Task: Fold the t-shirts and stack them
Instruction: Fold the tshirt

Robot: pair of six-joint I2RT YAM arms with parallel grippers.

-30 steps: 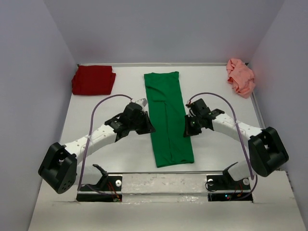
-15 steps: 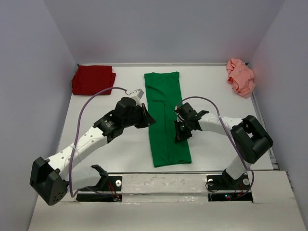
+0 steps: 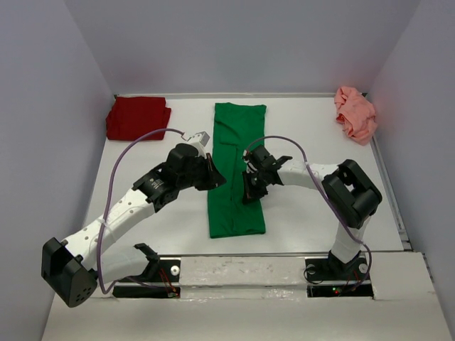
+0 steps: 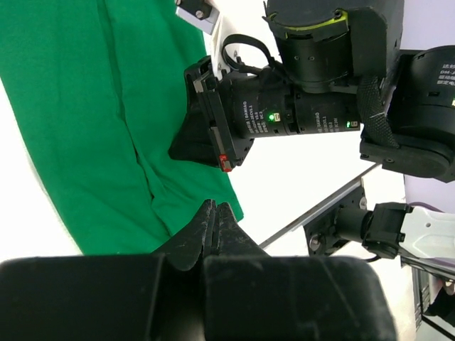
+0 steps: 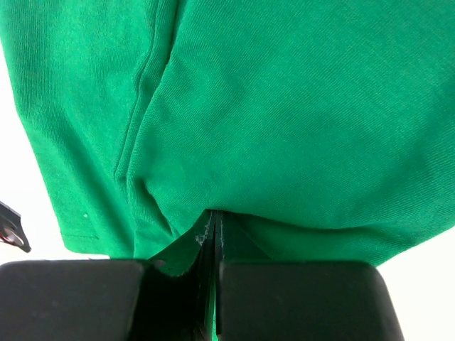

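Observation:
The bright green t-shirt point(image 3: 238, 135) lies as a long folded strip down the middle of the table. It also shows in the left wrist view point(image 4: 85, 106) and fills the right wrist view point(image 5: 298, 106). My right gripper point(image 3: 247, 195) is shut on a pucker of the green cloth point(image 5: 215, 213) near the strip's right side. My left gripper point(image 3: 220, 179) is shut at the strip's left side, and its tips point(image 4: 213, 204) show no cloth between them. The dark red t-shirt point(image 3: 137, 118) lies folded at the far left. The salmon pink t-shirt point(image 3: 355, 112) lies crumpled at the far right.
Grey walls close in the table on the left, back and right. A metal rail point(image 3: 270, 266) with both arm mounts runs along the near edge. The right arm's wrist point(image 4: 284, 114) hangs close above the green strip, next to my left gripper.
My right gripper moved left with the green cloth, and the strip's near end swung left. The left arm's elbow swung out to the left, and its gripper rose slightly towards the back.

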